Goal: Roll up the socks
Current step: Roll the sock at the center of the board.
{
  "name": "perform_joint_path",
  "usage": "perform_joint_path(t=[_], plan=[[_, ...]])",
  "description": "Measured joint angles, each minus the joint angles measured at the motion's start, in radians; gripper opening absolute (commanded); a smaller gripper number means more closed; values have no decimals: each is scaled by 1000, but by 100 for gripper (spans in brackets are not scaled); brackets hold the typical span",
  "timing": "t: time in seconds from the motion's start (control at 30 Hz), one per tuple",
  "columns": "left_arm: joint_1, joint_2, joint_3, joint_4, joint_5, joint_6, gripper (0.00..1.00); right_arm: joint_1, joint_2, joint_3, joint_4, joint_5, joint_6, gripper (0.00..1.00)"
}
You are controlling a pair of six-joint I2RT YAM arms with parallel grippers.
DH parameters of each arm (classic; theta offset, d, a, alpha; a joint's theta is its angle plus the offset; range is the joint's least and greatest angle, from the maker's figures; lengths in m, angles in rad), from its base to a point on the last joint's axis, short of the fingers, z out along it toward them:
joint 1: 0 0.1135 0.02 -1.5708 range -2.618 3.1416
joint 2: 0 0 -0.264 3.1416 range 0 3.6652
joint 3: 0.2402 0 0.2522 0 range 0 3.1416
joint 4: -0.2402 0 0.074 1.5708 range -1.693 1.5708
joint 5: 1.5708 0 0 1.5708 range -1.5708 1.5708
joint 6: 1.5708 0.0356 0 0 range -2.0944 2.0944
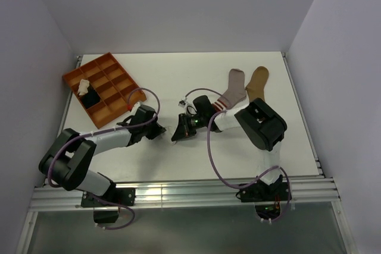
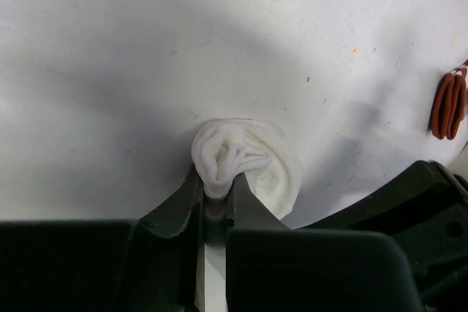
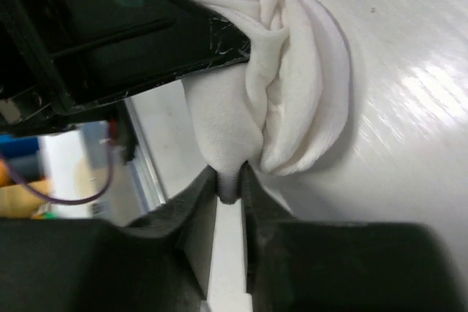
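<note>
White surface (image 1: 178,159) boxed in by pale walls. At the far left, an orange tray (image 1: 122,74) with a cream sock (image 1: 83,86) and a black sock (image 1: 90,98) bundled in neighbouring compartments; judged finished and put away, though too small to confirm the rolling.

At the centre, a white sock (image 2: 248,158) wound into a tight bundle, resting on the surface between the two hands. Left hand (image 2: 218,184) closed, pinching a fold at the bundle's near side. Right hand (image 3: 230,180) closed too, nipping the fabric's edge from the opposite side, with only a sliver of gap between its fingers. Looks rolled, but not yet let go or carried to the tray, so probably late in the third of five.

Beyond the right hand, a grey sock (image 1: 234,87) with a red-striped cuff and a tan sock (image 1: 258,81), flat, side by side, close together, unrolled.

Left to do, by this reckoning: stowing the white one, then rolling both flat ones.
</note>
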Motion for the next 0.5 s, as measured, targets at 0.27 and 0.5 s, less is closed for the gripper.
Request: perform_joint_path(t=[0.27, 0.5], plan=[[0, 46, 90, -104, 15, 48, 0, 61, -246, -70, -84, 285, -122, 48], [-2, 67, 174, -261, 8, 110, 0, 259, -422, -111, -93, 702, -266, 54]])
